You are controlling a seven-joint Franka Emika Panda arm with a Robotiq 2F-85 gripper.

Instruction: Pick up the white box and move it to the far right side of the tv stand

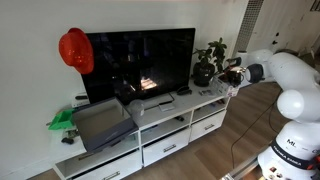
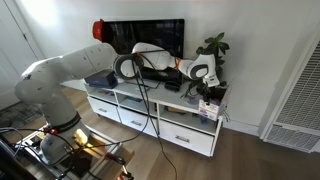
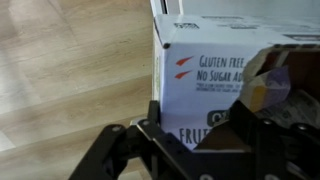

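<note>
Gripper point(image 1: 233, 73) opening at white box point(image 3: 205, 65), at end of tv stand point(image 1: 165, 135), nr plant point(image 1: 210, 58).

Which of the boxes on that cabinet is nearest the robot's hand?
The small white box with red printing, right at the jaws beside the plant. The grey open bin and the pale flat device lie farther off, near the TV.

Exterior views facing the tv stand point(image 1: 170, 132) point(image 2: 185, 137) from opposite sides; wrist view close, downward
</note>
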